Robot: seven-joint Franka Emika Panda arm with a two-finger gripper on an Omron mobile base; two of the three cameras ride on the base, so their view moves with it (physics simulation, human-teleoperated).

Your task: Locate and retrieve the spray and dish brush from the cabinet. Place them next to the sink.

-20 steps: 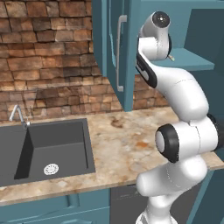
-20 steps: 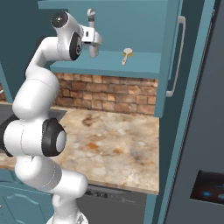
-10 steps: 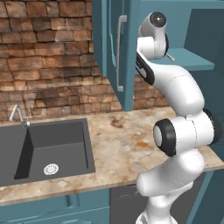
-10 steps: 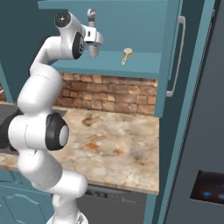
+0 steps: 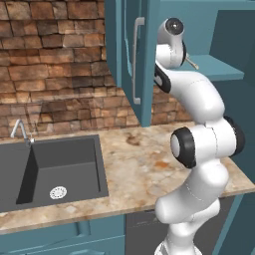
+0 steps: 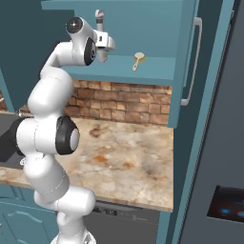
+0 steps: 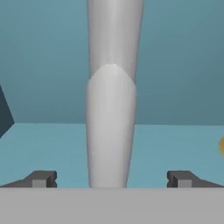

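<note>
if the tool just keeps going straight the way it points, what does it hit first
Most likely the spray: in the hand view it stands upright on the cabinet shelf, centred between the open fingertips of the tool. Behind it is the cabinet's back wall. The remaining gap is hard to judge.

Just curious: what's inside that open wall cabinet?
On the cabinet shelf stand the spray, right before the open gripper, and the dish brush. The arm hides part of the shelf.
</note>
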